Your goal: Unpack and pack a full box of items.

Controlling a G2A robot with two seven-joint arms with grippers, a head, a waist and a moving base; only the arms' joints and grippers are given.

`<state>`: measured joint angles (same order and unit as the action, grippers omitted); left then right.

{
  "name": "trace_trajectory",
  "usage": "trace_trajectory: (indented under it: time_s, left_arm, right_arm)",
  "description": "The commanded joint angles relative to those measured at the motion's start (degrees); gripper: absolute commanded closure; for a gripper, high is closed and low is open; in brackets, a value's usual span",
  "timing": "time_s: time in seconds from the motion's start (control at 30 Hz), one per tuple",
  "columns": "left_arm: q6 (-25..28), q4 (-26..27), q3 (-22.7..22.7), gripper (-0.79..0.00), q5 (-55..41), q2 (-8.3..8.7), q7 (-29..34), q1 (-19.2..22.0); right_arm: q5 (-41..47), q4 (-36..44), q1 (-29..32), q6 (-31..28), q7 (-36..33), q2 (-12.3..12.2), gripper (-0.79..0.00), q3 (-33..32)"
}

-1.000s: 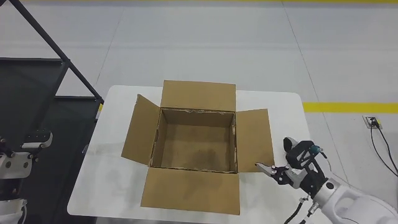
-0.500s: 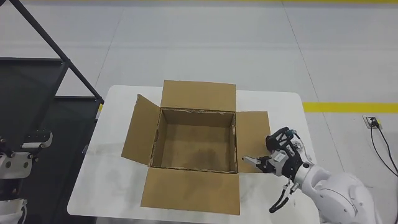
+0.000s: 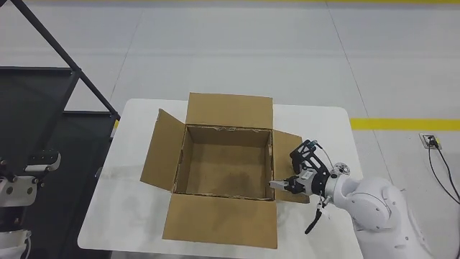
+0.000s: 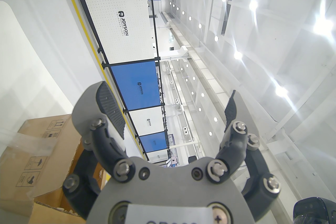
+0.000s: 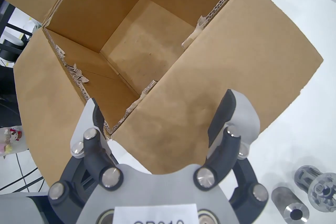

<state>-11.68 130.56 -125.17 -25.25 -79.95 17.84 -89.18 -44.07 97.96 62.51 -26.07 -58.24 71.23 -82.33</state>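
The cardboard box [image 3: 226, 165] sits on the white table [image 3: 129, 208], just below the centre of the top view. All four of its flaps are folded outward. Its inside is plain brown cardboard, and torn corrugated edges run along the rim.

My right gripper [image 3: 282, 185] hangs over the box's right flap [image 3: 291, 151], right of centre in the top view, close to the box's near right corner. I have its two fingers spread wide apart, gripping nothing. Through my right wrist camera the flap lies underneath them. One fingertip [image 5: 96, 110] is just beside the ragged corner where the flap meets the box wall, and I cannot tell whether it touches. Two short metal cylinders [image 5: 288, 205] lie on the table next to that flap, close together. One of them has a slotted, toothed end.

My left gripper [image 4: 168, 96] points upward, toward the ceiling lights [image 4: 253, 5] and a row of blue and white wall panels [image 4: 118, 12]. Its fingers are also wide apart with nothing held. A cardboard face [image 4: 39, 151] with printed symbols and a strip of clear tape is near it. I cannot tell whether that is the same box.
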Motion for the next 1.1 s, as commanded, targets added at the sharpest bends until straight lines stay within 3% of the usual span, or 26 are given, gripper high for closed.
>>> trace_trajectory:
  time_s: [0.0, 0.43, 0.67, 0.9, 1.0, 1.07]
  left_arm:
    - [0.00, 0.00, 0.00, -0.785, 0.00, 0.00, 0.00, 0.00]
    - [0.00, 0.00, 0.00, -0.785, 0.00, 0.00, 0.00, 0.00]
    - [0.00, 0.00, 0.00, -0.785, 0.00, 0.00, 0.00, 0.00]
    - [0.00, 0.00, 0.00, -0.785, 0.00, 0.00, 0.00, 0.00]
    - [0.00, 0.00, 0.00, -0.785, 0.00, 0.00, 0.00, 0.00]
    - [0.00, 0.00, 0.00, -0.785, 0.00, 0.00, 0.00, 0.00]
  right_arm:
    - [0.68, -1.30, -1.10, 0.18, -0.44, -0.04, -0.785, 0.99]
    - [3.30, -7.34, -6.13, 1.13, 0.63, -0.30, -0.785, 5.58]
    - [1.41, -5.94, -6.17, 3.24, 2.08, -0.72, -0.785, 5.97]
    - [-4.38, 7.77, 5.31, 7.61, 6.01, -2.53, -0.785, -3.65]
    - [-9.44, 13.29, 11.28, 12.44, 7.79, -3.03, -0.785, -8.10]
    - [-17.40, 16.83, 15.98, 20.27, 8.79, -3.22, -0.785, -10.89]
